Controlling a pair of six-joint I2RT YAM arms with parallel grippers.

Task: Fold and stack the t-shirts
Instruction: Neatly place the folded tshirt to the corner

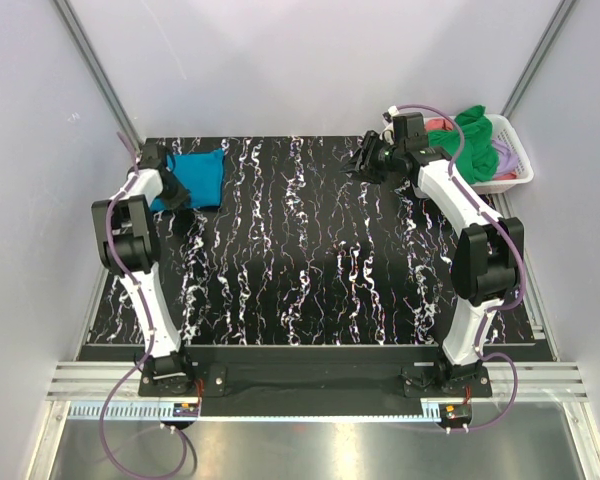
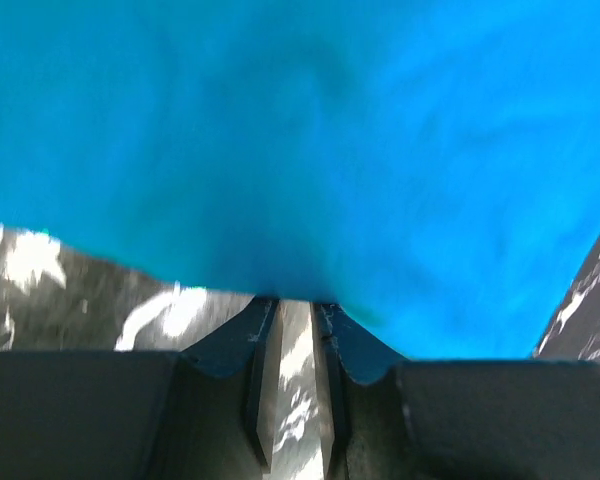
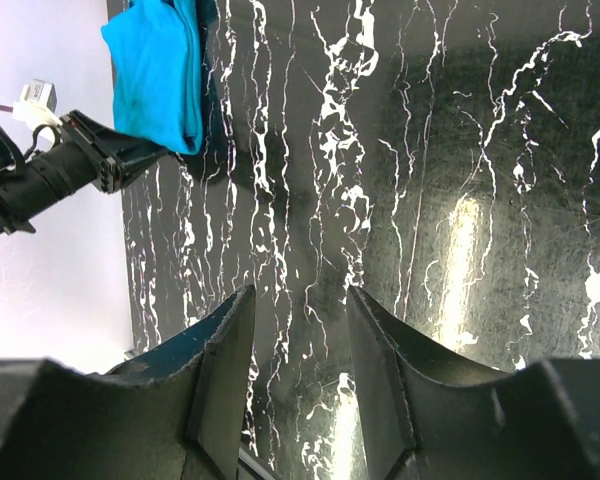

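The white lattice basket is seen at the far right edge of the table. It is filled with crumpled cloth: the bright green t-shirt is heaped on top and spills over the near rim, the coral-pink t-shirt shows at its left, and the lilac t-shirt is tucked against the right wall. None of the three is folded.

The teal-blue t-shirt is laid on the far left corner of the black, white-veined table, well apart from the basket. It is gathered into a compact, roughly rectangular packet, with layered edges seen in the right wrist view. In the left wrist view its cloth fills the upper frame, smooth apart from soft shadows.

The left gripper is set at the shirt's near edge. Its fingers are drawn to a narrow slit and the hem lies just beyond the tips, so the cloth is not grasped.

The right gripper is held above the bare table, left of the basket. Its fingers are spread, and nothing is held between them.
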